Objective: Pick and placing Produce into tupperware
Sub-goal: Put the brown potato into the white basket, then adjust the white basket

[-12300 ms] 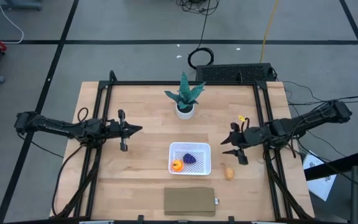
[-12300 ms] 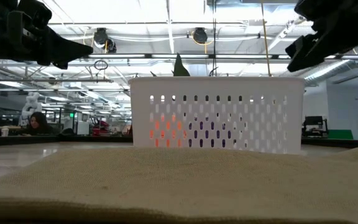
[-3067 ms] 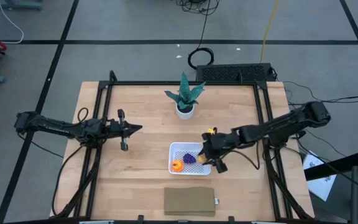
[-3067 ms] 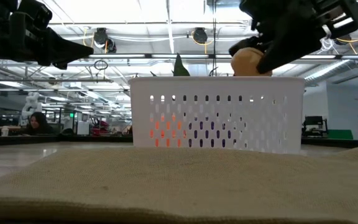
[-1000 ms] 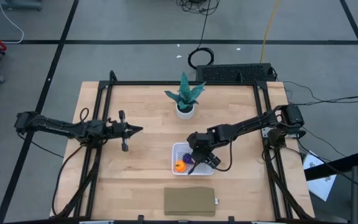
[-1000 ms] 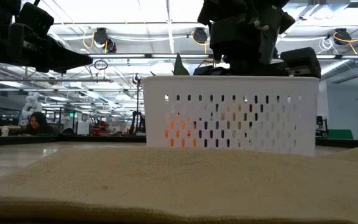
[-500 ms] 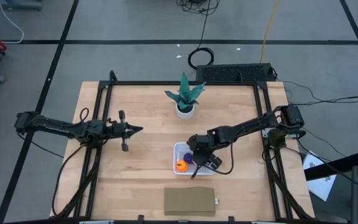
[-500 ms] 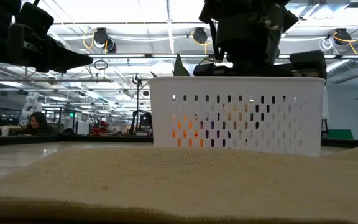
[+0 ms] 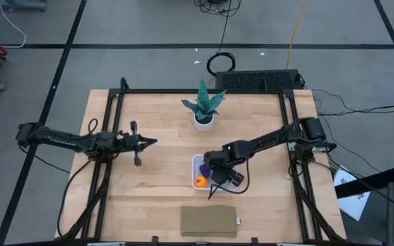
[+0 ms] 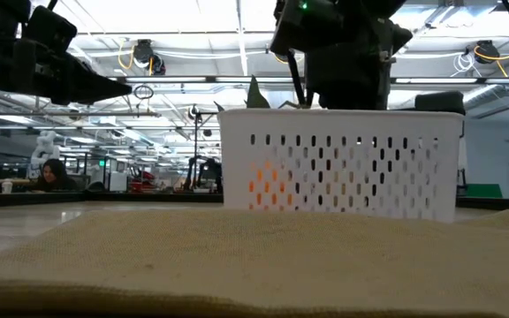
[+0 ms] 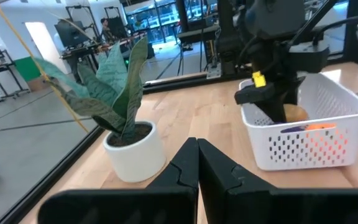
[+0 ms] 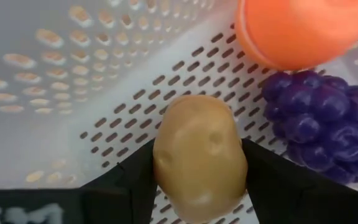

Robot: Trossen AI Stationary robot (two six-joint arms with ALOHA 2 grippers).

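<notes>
The white tupperware [image 9: 195, 164] stands near the table's middle, and its slotted wall [image 10: 338, 163] faces the low view. A round orange piece [image 12: 303, 31] and a dark purple bumpy piece [image 12: 319, 124] lie on its perforated bottom. My right gripper [image 9: 214, 179] reaches down into it, shut on the tan-yellow oval piece [image 12: 199, 155], which also shows in the left wrist view [image 11: 294, 114]. My left gripper [image 9: 154, 141] hangs shut and level over the table's left part, touching nothing. My right gripper pinches the tan-yellow piece by its two long sides [image 12: 161, 163] between its two fingers [image 12: 129, 180]. The fingers slant down from above and from the table's right. The piece sits inside the tupperware walls, close over the bottom; I cannot tell whether it touches.
A teal potted plant [image 9: 204, 106] stands behind the tupperware toward the far edge. A flat brown slab [image 9: 208, 221] lies at the near edge and fills the low view's foreground [image 10: 237, 256]. Black frame rails [image 9: 108, 171] run along both table sides.
My right gripper has sunk deeper into the tupperware with the tan-yellow piece and has turned a good way. The tupperware has slid a short way toward the table's right edge.
</notes>
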